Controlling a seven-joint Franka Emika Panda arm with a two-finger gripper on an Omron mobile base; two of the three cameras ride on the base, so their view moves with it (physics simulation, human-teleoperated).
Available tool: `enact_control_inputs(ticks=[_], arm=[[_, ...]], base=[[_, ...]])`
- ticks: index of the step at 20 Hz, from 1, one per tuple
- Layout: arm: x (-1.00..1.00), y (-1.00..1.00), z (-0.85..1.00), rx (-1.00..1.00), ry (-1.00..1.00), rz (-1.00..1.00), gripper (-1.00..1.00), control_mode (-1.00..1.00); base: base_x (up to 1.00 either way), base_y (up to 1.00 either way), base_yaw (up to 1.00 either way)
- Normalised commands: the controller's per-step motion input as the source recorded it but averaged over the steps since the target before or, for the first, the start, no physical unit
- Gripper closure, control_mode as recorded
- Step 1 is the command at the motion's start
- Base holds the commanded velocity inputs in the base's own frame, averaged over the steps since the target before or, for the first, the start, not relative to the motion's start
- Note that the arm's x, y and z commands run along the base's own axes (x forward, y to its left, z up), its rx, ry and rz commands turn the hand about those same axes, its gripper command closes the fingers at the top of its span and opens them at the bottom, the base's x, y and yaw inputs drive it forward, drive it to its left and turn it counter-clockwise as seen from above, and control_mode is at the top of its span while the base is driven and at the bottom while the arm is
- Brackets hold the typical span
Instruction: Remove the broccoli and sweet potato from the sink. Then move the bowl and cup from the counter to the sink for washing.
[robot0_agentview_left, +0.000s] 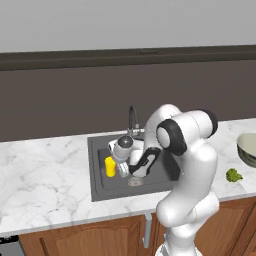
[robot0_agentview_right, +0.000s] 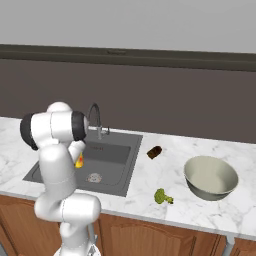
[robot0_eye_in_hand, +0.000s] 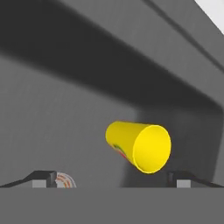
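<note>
Cup (robot0_eye_in_hand: 139, 151) in sink (robot0_agentview_left: 100, 187), apart from the jaws | jaws spread wide, nothing held | advice: lift straight up clear of cup, then fetch bowl (robot0_agentview_right: 210, 178) off bench (robot0_agentview_right: 200, 210).

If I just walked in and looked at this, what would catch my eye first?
Probably the big white robot arm bent down into the dark sink, its open gripper beside a bright yellow cup. Next, on the marble counter right of the sink: a wide bowl, a green broccoli and a brown sweet potato.
</note>
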Motion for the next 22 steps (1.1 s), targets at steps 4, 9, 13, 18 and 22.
enact_control_inputs(ticks=[4,9,13,18,22], arm=[[-0.09,0.00,0.34,-0.02,0.00,-0.10,-1.00,-1.00],[-0.10,0.00,0.36,0.00,0.00,-0.10,-1.00,-1.00],[-0.10,0.00,0.38,0.00,0.00,-0.08,-1.00,-1.00],[-0.15,-0.02,0.37,0.00,0.00,-0.07,-1.00,-1.00],[-0.16,-0.01,0.36,0.00,0.00,-0.08,-1.00,-1.00]], base=[[0.00,0.00,0.00],[0.00,0.00,0.00],[0.00,0.00,0.00],[0.00,0.00,0.00],[0.00,0.00,0.00]])
